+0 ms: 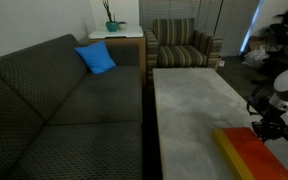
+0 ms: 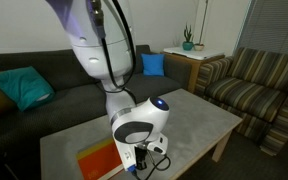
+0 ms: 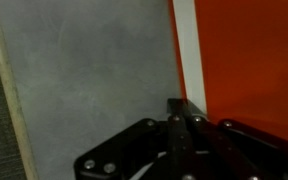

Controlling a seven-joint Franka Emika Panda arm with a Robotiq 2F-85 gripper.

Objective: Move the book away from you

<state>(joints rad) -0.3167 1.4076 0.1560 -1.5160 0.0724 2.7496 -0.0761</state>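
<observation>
At the frame's lower right the book (image 1: 252, 156) lies on the table (image 1: 189, 105), the gripper (image 3: 181, 107) pinched narrow at its edge, the push apparently all ahead.

A dark grey sofa (image 1: 54, 100) with a blue cushion (image 1: 96, 58) flanks the pale coffee table (image 1: 189, 105) on the left; a striped armchair (image 1: 184, 45) stands beyond.

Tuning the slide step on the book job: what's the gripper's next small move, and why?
Probably slide the gripper sideways so its tips push the orange-red book at its pale edge. In the wrist view the jaws look shut and empty, with the tips right at that edge; contact cannot be confirmed. Bare grey table lies beside the book, so a slide that way has room.
</observation>
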